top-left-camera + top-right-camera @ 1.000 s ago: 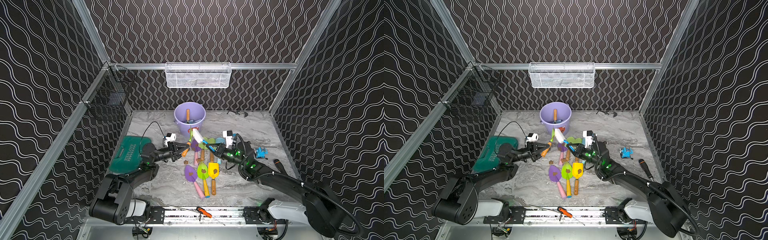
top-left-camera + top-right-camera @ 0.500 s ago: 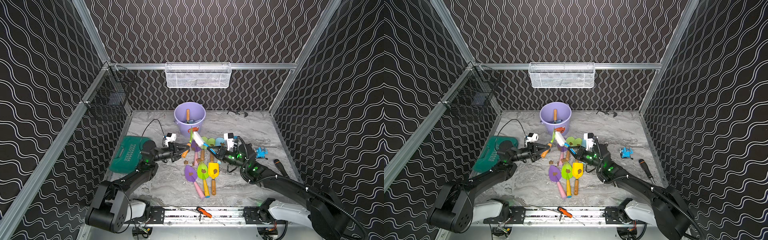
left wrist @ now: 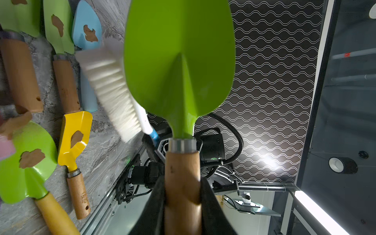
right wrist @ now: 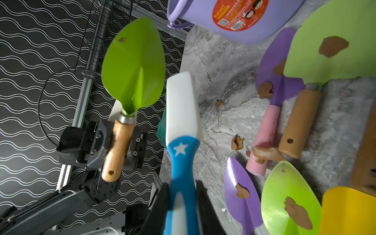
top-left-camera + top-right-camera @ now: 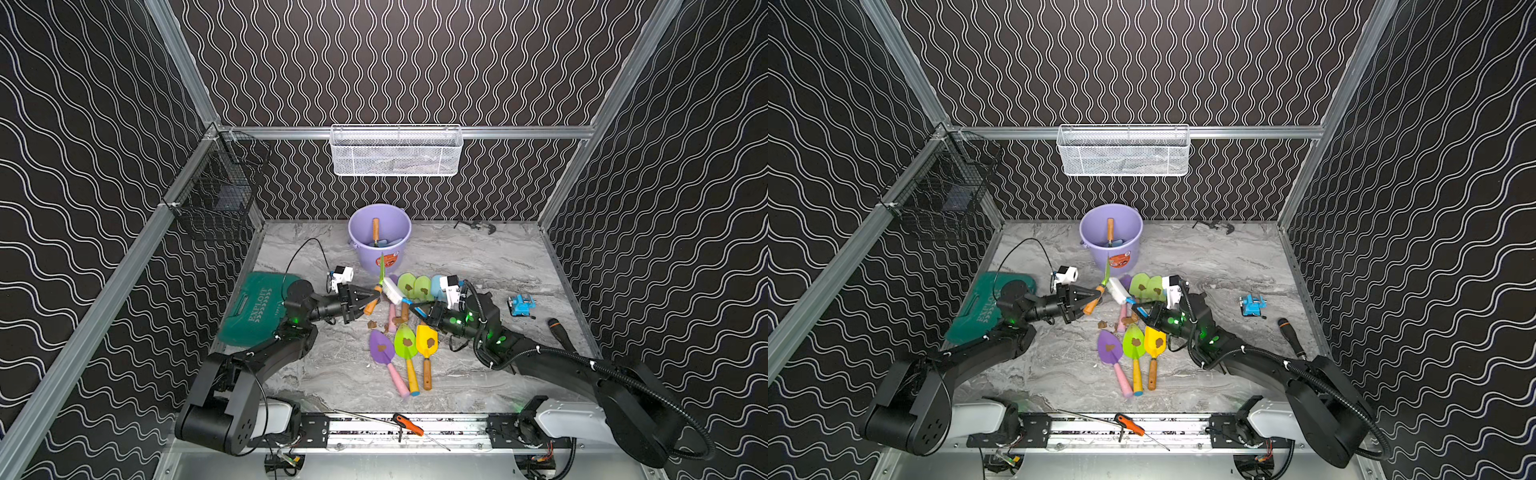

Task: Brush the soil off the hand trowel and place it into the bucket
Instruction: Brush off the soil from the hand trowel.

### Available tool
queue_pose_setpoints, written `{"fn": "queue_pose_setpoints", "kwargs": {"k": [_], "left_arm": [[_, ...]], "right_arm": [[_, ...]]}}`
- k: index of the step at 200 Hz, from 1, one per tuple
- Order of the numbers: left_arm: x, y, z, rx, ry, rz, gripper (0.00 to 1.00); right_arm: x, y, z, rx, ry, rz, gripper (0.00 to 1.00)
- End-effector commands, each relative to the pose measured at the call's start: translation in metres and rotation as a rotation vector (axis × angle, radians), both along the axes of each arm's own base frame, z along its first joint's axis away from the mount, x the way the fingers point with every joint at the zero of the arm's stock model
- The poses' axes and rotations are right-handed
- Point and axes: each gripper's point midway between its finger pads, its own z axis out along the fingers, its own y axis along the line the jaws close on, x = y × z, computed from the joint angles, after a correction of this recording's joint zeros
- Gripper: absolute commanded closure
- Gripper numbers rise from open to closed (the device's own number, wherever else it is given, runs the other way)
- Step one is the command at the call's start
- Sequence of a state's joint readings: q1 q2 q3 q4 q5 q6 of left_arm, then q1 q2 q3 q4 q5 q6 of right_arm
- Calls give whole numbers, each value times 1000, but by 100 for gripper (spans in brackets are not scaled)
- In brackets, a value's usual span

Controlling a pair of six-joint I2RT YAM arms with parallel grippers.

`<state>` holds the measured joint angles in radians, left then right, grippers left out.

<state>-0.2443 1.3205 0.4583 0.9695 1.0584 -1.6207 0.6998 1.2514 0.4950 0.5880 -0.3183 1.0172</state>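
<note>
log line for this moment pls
left gripper: shut on green trowel | right gripper: shut on brush | brush beside trowel blade | trowel not yet in bucket

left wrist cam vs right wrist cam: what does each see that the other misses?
Left wrist only: the bristle face of the white brush with a blue handle, and a light blue trowel carrying a brown soil patch.
Right wrist only: the lavender plastic bucket with its orange sticker, the left claw shut on the wooden handle of the green-bladed trowel, and a small brown crumb near that blade's tip.
Both: the held green-bladed trowel, the brush, and the yellow trowel lying on the table.
</note>
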Motion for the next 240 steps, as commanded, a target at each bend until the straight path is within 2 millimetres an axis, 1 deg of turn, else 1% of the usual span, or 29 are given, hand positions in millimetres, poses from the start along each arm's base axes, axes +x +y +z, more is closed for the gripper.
{"fn": "queue_pose_setpoints", "kwargs": {"k": [1, 29, 47, 59, 71, 85, 103, 115, 124, 134, 141, 153, 154, 155, 163, 173, 187, 213, 221, 240], "left_arm": [[-3, -1, 12, -13, -63, -23, 100], [-3, -1, 11, -5, -65, -21, 100], [-3, -1, 11, -7, -62, -20, 100], [-3, -1, 11, -9, -61, -20, 100], [-3, -1, 11, -7, -62, -19, 100], [-2, -1, 12, 0, -69, -16, 100], [-2, -1, 11, 35, -74, -19, 100], [-3, -1, 8, 88, -80, -27, 100], [-5, 1, 1, 173, -75, -32, 100], [-8, 8, -13, 354, -82, -31, 100], [-12, 18, -24, 544, -111, -44, 100], [-18, 37, -39, 878, -152, -89, 100], [-15, 43, -41, 923, -155, -75, 100], [-15, 44, -42, 948, -160, -80, 100], [-16, 57, -48, 1142, -190, -106, 100], [-18, 67, -50, 1315, -234, -141, 100], [-21, 71, -49, 1417, -268, -207, 100], [-24, 66, -39, 1463, -351, -227, 100], [-25, 65, -37, 1465, -362, -233, 100], [-27, 58, -35, 1443, -386, -238, 100]], "right_arm": [[7, -7, 24, 60, -60, -49, 100], [16, -13, 54, 68, -134, -82, 100], [17, -9, 67, 92, -158, -67, 100], [17, -2, 71, 103, -160, -36, 100], [16, 4, 67, 108, -142, -10, 100], [15, 7, 56, 115, -110, -1, 100], [9, 0, 39, 104, -75, -11, 100], [6, -9, 36, 83, -80, -39, 100], [6, -17, 35, 52, -89, -66, 100], [7, -28, 39, -5, -121, -104, 100], [8, -35, 44, -49, -149, -128, 100], [10, -45, 59, -124, -203, -159, 100], [11, -45, 61, -127, -211, -162, 100], [11, -46, 62, -135, -212, -164, 100], [12, -50, 71, -188, -244, -173, 100], [12, -50, 83, -228, -282, -157, 100], [11, -43, 97, -260, -314, -121, 100], [2, -22, 116, -319, -393, -76, 100], [-3, -14, 119, -338, -413, -51, 100], [-11, 5, 116, -368, -414, 16, 100]]}}
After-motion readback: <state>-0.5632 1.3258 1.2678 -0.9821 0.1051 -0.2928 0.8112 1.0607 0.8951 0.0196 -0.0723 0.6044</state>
